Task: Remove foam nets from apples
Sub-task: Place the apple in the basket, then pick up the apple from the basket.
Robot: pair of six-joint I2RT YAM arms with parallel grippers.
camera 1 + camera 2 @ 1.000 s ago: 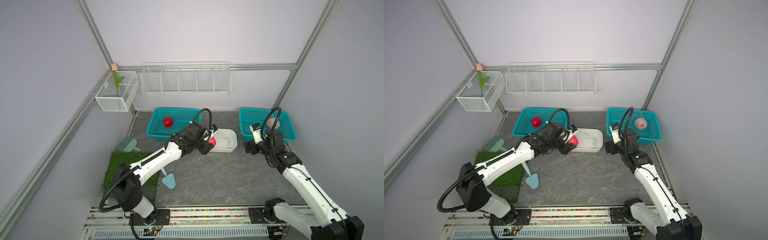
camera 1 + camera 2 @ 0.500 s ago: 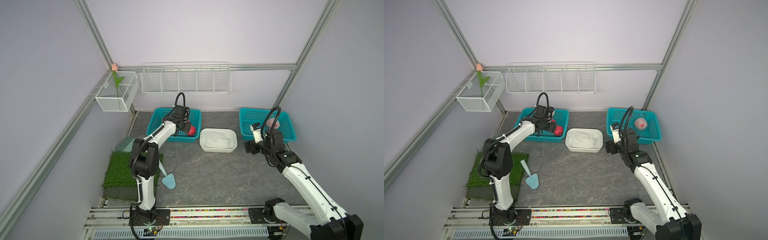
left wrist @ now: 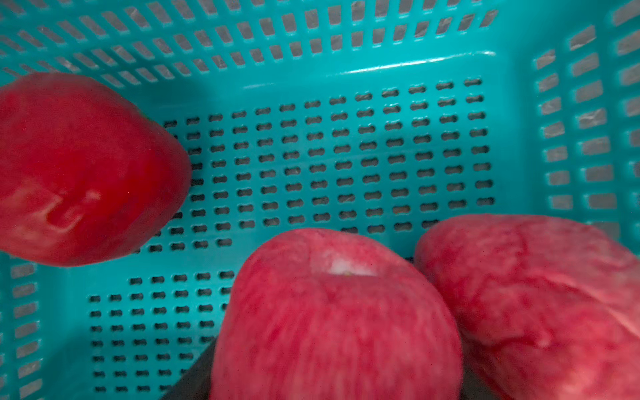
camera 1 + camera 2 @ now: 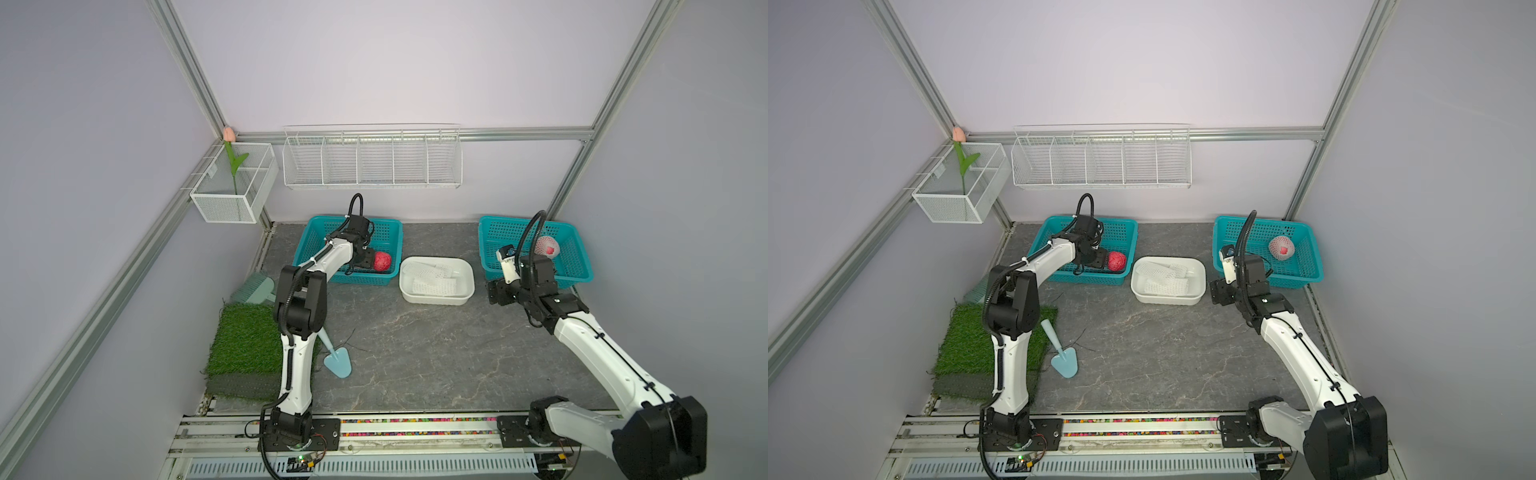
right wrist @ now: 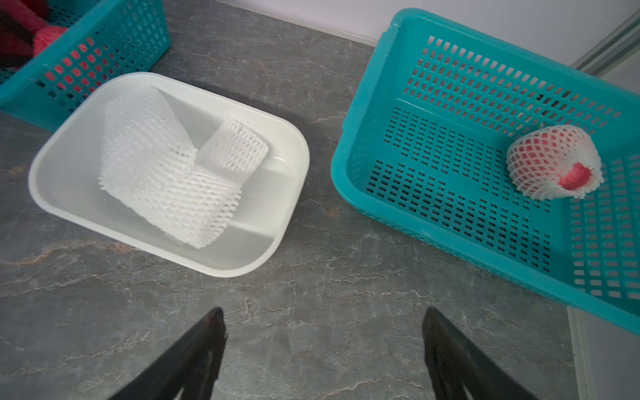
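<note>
Right wrist view: white-netted pink apple (image 5: 575,176), right jaws wide apart, left jaws unclear.

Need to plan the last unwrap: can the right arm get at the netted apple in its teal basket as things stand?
Probably yes. The right gripper hangs open over the table beside the teal basket; the netted apple lies alone in it, uncovered. Only the basket wall needs clearing.

arms (image 4: 291,365): white links — black joints | cables (image 4: 524,237): black, corrugated | fingers (image 5: 194,353): black, tapered
</note>
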